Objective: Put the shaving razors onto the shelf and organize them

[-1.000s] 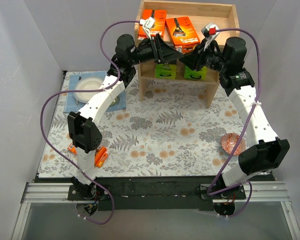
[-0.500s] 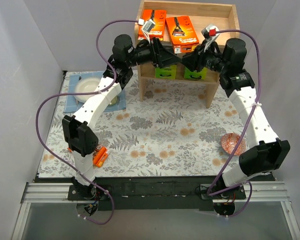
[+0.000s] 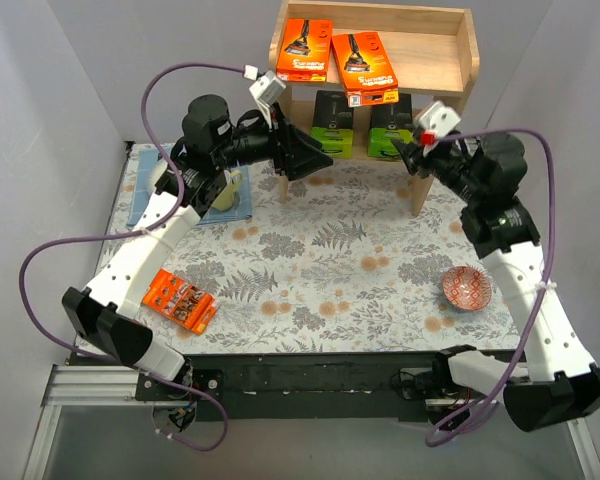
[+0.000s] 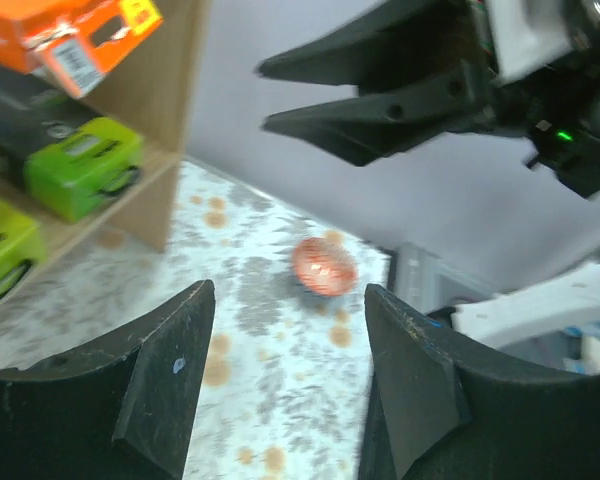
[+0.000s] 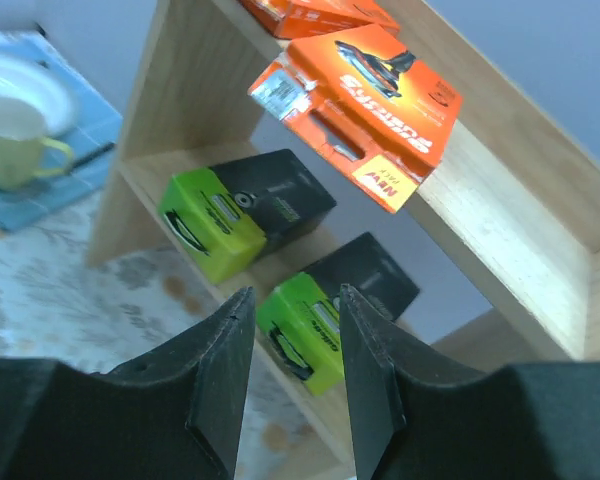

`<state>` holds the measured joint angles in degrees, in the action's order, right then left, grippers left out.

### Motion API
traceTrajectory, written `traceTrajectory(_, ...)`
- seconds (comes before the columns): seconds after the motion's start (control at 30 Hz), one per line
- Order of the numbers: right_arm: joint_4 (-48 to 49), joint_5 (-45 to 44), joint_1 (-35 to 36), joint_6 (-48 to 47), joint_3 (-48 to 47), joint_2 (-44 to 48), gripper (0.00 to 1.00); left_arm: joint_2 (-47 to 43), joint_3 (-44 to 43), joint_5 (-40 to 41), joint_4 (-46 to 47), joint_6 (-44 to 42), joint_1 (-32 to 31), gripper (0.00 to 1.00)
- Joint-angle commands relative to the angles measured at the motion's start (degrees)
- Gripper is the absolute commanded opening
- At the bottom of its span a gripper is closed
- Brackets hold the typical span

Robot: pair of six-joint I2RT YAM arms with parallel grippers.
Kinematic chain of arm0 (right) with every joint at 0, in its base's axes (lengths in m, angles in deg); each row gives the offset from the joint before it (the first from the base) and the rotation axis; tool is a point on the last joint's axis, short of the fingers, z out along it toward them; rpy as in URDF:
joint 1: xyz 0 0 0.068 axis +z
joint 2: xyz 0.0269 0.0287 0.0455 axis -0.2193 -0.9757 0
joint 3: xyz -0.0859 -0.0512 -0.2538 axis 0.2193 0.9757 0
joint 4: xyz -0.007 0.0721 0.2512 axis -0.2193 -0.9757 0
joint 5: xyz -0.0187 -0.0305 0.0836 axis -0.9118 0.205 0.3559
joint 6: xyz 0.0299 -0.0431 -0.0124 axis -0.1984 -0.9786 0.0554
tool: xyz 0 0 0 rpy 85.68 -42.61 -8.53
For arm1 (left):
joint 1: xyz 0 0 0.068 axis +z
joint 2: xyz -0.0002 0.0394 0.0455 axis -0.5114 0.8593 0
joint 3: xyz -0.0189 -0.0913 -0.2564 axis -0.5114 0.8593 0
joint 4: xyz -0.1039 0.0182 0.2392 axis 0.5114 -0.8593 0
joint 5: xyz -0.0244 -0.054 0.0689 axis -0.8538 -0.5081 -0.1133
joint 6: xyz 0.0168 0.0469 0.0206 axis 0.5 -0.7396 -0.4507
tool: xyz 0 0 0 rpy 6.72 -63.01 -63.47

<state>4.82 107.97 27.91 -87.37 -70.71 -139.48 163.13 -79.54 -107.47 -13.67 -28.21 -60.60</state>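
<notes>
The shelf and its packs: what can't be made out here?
- Top view: the upper board of the shelf hides the lower tier's back.
- Left wrist view: one green pack is cut by the left edge; everything is blurred.
- Right wrist view: the far orange pack is cut by the top edge.
- Top view: print on the orange pack on the table is too small.

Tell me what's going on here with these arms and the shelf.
Two robot arms are stocking razor packs onto the wooden shelf. Two orange packs lie on its top tier and two green-and-black packs sit on the lower one. A third orange pack lies on the table, near its front-left corner. The left gripper and right gripper hover open and empty before the shelf.
</notes>
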Motion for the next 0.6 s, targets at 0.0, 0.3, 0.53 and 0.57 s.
traceTrajectory(0.0, 23.2, -14.7, 6.5, -33.0, 15.6, 6.3, 0.47, -6.9, 6.4, 14.4, -3.1, -16.4, 0.0, 0.6)
traceTrajectory(0.3, 63.6, -16.4, 12.7, -68.2, 28.3, -3.4, 0.53, -13.1, 16.9, 32.0, 7.3, -23.4, 0.0, 0.62)
traceTrajectory(0.53, 76.3, -15.2, 13.9, -73.6, 26.2, -12.2, 0.58, -11.8, 16.8, 33.5, 7.7, -23.1, 0.2, 0.62)
traceTrajectory(0.57, 76.8, -15.6, 13.9, -73.6, 25.7, -12.9, 0.58, -11.5, 16.3, 33.5, 7.7, -22.9, 0.2, 0.62)
